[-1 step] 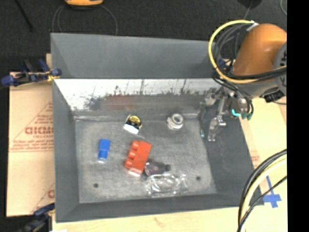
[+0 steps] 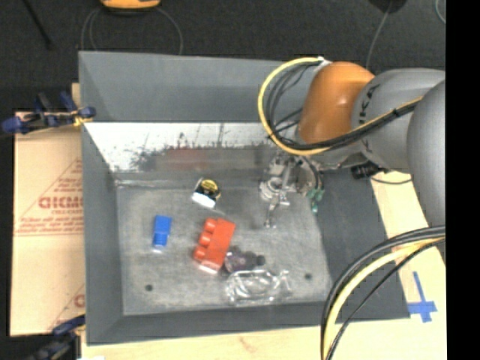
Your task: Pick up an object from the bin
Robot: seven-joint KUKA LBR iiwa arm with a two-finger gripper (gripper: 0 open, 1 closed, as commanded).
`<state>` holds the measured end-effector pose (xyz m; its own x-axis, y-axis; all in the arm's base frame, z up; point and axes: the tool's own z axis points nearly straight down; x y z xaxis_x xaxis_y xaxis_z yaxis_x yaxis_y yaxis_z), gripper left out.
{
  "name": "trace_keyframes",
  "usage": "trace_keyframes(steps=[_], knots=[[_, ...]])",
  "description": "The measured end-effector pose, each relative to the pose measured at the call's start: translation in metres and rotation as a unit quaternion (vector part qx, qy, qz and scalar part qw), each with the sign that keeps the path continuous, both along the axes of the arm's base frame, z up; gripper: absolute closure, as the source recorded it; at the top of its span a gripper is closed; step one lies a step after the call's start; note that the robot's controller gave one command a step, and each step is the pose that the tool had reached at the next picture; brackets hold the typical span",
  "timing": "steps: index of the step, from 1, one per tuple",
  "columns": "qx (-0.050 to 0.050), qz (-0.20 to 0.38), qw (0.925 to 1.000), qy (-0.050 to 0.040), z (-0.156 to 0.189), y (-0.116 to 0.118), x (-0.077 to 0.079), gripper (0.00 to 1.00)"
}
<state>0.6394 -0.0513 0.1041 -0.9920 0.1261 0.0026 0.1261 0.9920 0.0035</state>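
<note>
My gripper (image 2: 273, 210) hangs over the right part of the bin floor, below the orange wrist cover, with its thin metal fingers pointing down at bare floor. Nothing shows between them. A red toy brick (image 2: 213, 242) lies to its lower left, near the middle of the bin. Beside that brick sits a small dark purple thing (image 2: 244, 261). A crumpled clear plastic piece (image 2: 257, 286) rests near the front wall. A small white, black and yellow thing (image 2: 205, 192) lies to the gripper's left, toward the back.
A blue block (image 2: 161, 231) lies on the left part of the floor. The arm and its looping cables reach in over the bin's right and back walls.
</note>
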Motion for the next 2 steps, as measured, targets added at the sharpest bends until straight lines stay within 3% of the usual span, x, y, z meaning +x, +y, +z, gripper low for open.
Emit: trace_keyframes(steps=[1,2], knots=[[-0.003,0.034,0.9992,-0.022,-0.017,-0.025,-0.021,0.0],[-0.009,0.12,0.9924,-0.0264,-0.018,0.0,-0.076,0.0]])
